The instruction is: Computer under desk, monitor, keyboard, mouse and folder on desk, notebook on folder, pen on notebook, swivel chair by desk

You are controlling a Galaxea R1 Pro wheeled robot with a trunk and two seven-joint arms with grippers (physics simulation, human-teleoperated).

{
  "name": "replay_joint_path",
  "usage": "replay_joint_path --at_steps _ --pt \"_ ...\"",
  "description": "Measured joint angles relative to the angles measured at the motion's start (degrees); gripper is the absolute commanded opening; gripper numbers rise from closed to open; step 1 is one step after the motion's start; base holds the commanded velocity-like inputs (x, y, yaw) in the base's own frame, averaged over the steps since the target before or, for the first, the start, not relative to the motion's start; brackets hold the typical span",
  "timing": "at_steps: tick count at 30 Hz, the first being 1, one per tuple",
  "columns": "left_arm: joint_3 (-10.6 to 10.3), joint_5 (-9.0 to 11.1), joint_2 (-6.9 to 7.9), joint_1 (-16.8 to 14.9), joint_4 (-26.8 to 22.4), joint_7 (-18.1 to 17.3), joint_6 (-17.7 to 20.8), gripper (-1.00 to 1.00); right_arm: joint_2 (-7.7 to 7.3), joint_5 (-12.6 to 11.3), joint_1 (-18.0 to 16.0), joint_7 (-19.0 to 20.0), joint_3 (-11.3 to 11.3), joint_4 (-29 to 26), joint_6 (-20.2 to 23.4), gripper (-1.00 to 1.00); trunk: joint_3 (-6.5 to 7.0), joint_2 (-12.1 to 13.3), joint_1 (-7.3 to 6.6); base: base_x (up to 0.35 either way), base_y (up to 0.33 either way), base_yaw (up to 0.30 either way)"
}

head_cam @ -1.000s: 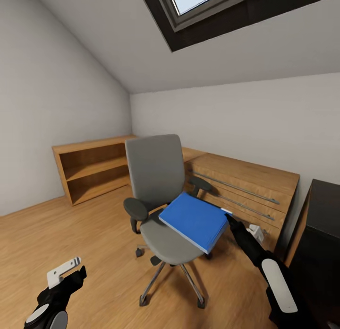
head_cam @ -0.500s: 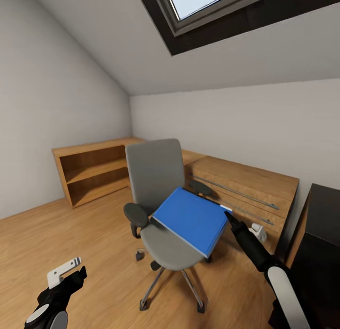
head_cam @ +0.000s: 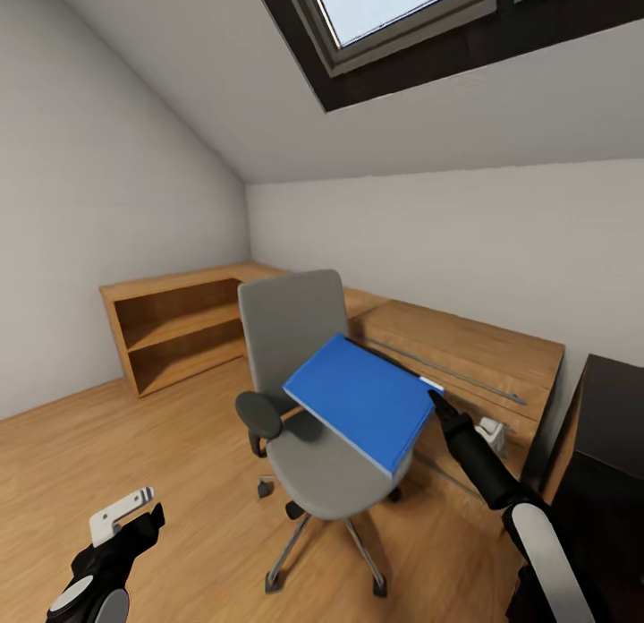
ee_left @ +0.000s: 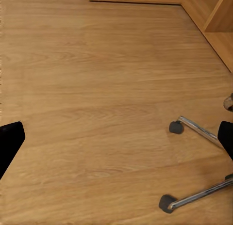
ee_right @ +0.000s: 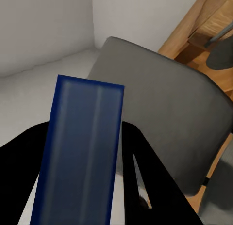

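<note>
Clearly the right claw [head_cam: 436, 396] has the folder [head_cam: 362, 399] pinched at its corner, and the blue slab hangs tilted above the seat of the swivel chair [head_cam: 309, 381], apparently clear of the cushion. In the right wrist view the folder [ee_right: 80, 147] runs between the two dark fingers [ee_right: 141, 171], which press on its two faces, so the jaws are closed down to the folder's thickness. From the head view's centre the folder lies at about five o'clock, with the chair back at about seven o'clock and the dark counter [head_cam: 608, 426] far out toward four o'clock. The left claw [head_cam: 125, 516] hangs low at about seven o'clock, holding nothing; in its wrist view the fingertips stand wide apart over the wooden floor [ee_left: 97, 89], with the chair's chrome legs and casters [ee_left: 175, 127] near.

Judging by its look, the folder is thin, light and fairly stiff, yet broad, so a hold at one corner leaves a long lever: it could swing or slip from the pads if moved quickly. A hold nearer the middle of the long edge would carry it flatter. Whether the pads reach far in past the edge is hard to tell, since the folder hides them. The smooth cover probably gives little friction, so a slow, level carry to the counter seems wise.
</note>
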Motion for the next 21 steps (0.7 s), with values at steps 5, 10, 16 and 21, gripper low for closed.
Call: replay_joint_path --at_steps 5,10,16,21 --pt "-0.05 -0.01 -0.02 0.0 -0.02 0.0 0.02 1.0 0.0 -0.04 0.0 0.07 -0.04 -0.02 -0.03 -1.0 0.89 1.99 -1.1 -0.328 0.0 0.0" --pt "-1.08 0.0 -0.05 0.0 -0.02 0.0 0.01 1.0 -0.07 -0.04 0.0 0.08 -0.09 -0.03 -0.03 -1.0 1.79 3.99 -2.2 -0.335 0.0 -0.059" --pt "-1.85 -0.02 -0.01 -0.01 -0.01 0.0 0.02 1.0 -0.08 -0.03 0.01 0.07 -0.13 -0.04 -0.09 -1.0 2.77 6.4 -3.52 -0.335 0.0 -0.208" --pt "-1.93 -0.05 0.0 -0.01 -0.01 0.0 0.02 1.0 -0.09 -0.02 0.01 0.14 -0.2 -0.04 -0.12 -1.0 3.55 8.41 -4.64 -0.211 0.0 -0.232"
